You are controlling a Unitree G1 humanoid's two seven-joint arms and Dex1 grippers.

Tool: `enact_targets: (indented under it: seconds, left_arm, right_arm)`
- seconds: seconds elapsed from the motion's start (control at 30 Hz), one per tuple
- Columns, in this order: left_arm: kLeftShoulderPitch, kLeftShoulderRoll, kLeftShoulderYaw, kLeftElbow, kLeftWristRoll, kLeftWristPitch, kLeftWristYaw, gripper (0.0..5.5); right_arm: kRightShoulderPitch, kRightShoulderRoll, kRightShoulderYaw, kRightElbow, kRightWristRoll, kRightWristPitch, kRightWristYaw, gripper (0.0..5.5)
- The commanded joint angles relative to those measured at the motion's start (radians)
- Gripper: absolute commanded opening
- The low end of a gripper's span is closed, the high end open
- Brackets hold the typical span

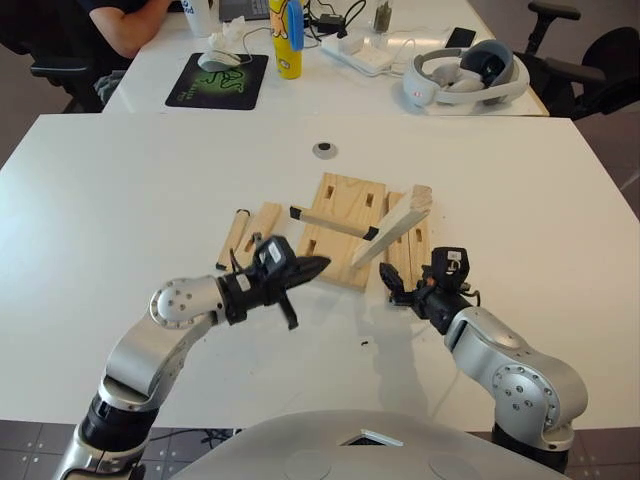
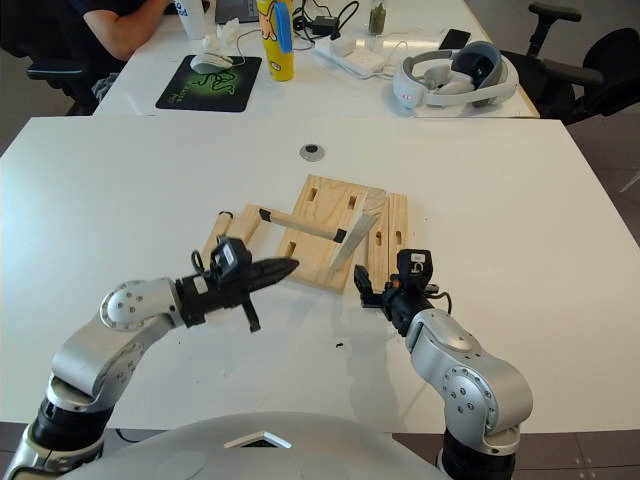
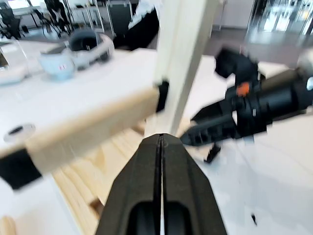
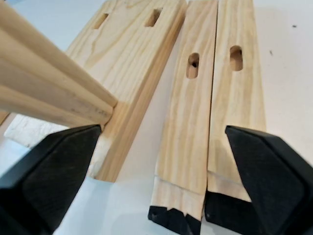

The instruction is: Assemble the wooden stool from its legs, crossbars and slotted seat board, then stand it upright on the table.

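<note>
Two slotted legs (image 4: 190, 112) lie beside the seat board (image 1: 335, 215) on the desk (image 1: 150, 180), right gripper (image 1: 398, 290) spread at their ends, left gripper (image 1: 310, 268) pressed together; leg pickup likely, needing a centred close.

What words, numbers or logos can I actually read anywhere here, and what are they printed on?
Little text here is legible.
On the yellow bottle: a blue marking, too small to read.
On the mouse pad: a green design and the word "RAZER".
On the white cup: dark print, cut off and too small.
On the wooden stool parts: no print.
</note>
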Motion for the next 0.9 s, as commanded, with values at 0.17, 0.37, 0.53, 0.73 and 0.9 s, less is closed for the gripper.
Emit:
enact_targets:
  seconds: [0.17, 0.37, 0.53, 0.73, 0.9]
  left_arm:
    - [0.054, -0.021, -0.021, -0.041, -0.027, 0.056, 0.082, 0.0]
    - [0.075, -0.009, -0.031, -0.057, -0.035, 0.059, 0.09, 0.0]
    - [0.086, -0.024, -0.043, -0.072, -0.043, 0.066, 0.122, 0.0]
    - [0.097, -0.024, -0.061, -0.079, -0.044, 0.068, 0.142, 0.0]
    - [0.072, -0.023, -0.068, -0.057, -0.049, 0.068, 0.137, 0.0]
  right_arm:
    - [-0.028, -0.001, -0.01, -0.015, 0.012, 0.098, 0.042, 5.36]
    - [-0.009, -0.002, -0.041, -0.062, 0.025, 0.189, 0.093, 5.36]
    - [0.009, 0.005, -0.056, -0.114, 0.011, 0.274, 0.113, 5.36]
    - [0.02, 0.035, -0.068, -0.116, -0.025, 0.305, 0.122, 4.44]
    - [0.038, 0.059, -0.044, -0.039, -0.083, 0.234, 0.109, 4.44]
